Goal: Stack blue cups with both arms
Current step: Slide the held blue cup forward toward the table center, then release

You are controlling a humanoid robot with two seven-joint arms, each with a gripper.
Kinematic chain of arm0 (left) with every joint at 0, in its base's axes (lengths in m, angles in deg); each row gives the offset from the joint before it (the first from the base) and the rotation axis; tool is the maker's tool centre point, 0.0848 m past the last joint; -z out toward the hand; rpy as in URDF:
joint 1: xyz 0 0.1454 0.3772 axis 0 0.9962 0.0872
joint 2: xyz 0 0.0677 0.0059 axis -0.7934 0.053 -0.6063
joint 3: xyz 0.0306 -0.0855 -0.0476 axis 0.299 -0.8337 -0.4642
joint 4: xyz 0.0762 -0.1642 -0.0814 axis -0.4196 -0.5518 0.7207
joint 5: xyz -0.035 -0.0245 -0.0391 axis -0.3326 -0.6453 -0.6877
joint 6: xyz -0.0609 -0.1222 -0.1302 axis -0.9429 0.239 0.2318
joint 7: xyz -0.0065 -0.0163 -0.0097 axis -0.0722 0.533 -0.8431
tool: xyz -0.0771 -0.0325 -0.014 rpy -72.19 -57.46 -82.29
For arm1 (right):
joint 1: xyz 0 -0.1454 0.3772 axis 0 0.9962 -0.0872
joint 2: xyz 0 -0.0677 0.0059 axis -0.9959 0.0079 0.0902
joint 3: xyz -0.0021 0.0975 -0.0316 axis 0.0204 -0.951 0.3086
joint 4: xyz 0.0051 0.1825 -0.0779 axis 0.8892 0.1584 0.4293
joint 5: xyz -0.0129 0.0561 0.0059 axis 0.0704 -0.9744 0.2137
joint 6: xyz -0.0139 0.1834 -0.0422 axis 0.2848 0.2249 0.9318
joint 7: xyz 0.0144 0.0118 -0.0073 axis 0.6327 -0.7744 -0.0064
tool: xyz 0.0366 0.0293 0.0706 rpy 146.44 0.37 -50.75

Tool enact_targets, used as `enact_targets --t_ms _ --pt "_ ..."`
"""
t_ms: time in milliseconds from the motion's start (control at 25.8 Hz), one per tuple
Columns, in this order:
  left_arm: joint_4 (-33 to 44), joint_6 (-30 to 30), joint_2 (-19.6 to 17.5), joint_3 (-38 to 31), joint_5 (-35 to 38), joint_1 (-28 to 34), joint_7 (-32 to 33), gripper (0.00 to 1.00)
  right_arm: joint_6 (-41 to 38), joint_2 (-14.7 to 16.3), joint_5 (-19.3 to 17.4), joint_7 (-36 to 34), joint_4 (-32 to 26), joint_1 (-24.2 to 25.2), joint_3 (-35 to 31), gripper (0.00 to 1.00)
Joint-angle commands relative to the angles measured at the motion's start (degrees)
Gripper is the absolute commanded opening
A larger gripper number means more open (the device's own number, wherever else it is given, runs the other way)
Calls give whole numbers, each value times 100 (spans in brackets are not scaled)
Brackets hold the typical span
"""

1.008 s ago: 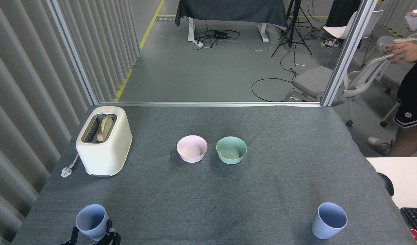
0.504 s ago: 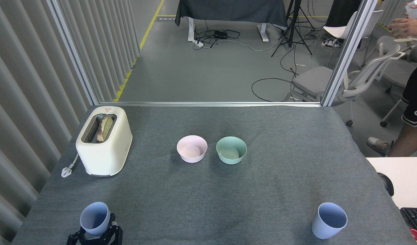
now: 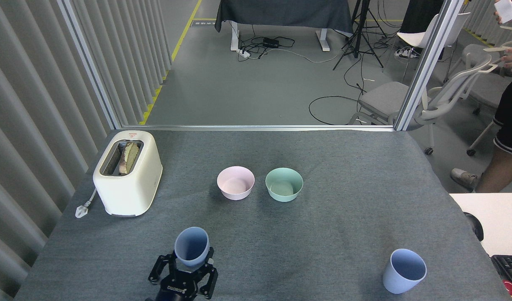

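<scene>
The left gripper (image 3: 185, 274) comes up from the bottom edge of the head view, a little left of centre, and its black skeletal fingers (image 3: 157, 271) are wrapped around the lower part of one blue cup (image 3: 192, 246). That cup is grasped and upright, its open mouth facing the camera and its base hidden among the fingers. Whether it clears the table or rests on it cannot be told from this angle.

The second blue cup (image 3: 403, 271) stands by itself at the front right of the grey table (image 3: 356, 188), upright, leaning slightly in perspective, well apart from the held cup. Nothing touches it. The right gripper does not show anywhere in the view.

Further back, near the middle of the table, the pink bowl (image 3: 235, 182) and the mint-green bowl (image 3: 284, 184) sit side by side, close but apart, both empty. At the back left stands a cream toaster (image 3: 128, 172) with slices of bread (image 3: 129, 156) in its slot, its white plug (image 3: 83, 207) lying on the cloth just beside it.

Beyond the table's far edge lies grey floor with cables (image 3: 331, 100) and an office chair (image 3: 423, 100). At the right edge a person (image 3: 507, 125) in dark shorts stands, one hand holding something white. A keyboard corner (image 3: 509, 267) peeks in at lower right.
</scene>
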Motion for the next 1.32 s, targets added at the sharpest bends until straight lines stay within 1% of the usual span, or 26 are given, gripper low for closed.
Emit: enact_targets --t_ms 0,78,194,426,504,581,620,659,698,736,930,1085,1279 --pt "-583 -20 361 204 545 -300 -13 55 143 12 -1 2 4 -10 162 100" --pt "-732 -28 448 213 783 -353 -4 55 143 12 -1 2 4 -1 136 100" --pt "-917 -28 466 213 1108 -353 5 55 143 12 -10 2 12 -1 119 100" --pt "-926 -28 466 213 1126 -371 5 59 143 12 -10 11 12 -10 136 100" --pt "-917 -28 475 213 1082 -371 5 66 143 21 -1 11 12 -18 136 100" --pt "-908 -20 536 213 1064 -371 5 69 143 21 -10 11 12 -18 136 100" --pt "-917 -28 572 213 1064 -371 5 73 134 21 -10 11 12 -18 127 100" --pt "-926 -28 589 204 1055 -371 5 81 134 21 -10 11 12 -18 127 100" --pt "-926 -37 607 204 1038 -371 -4 94 134 21 -10 11 12 -10 127 100" --pt "-926 -46 607 195 1020 -362 -13 99 134 21 -10 11 12 -10 127 100" --pt "-908 -28 589 195 924 -283 -4 100 134 21 -10 11 12 -10 127 100" --pt "-636 16 536 142 915 7 -4 100 134 21 -10 11 39 -18 119 100" --pt "111 33 334 19 616 860 -4 100 134 21 -18 2 65 -18 119 100"
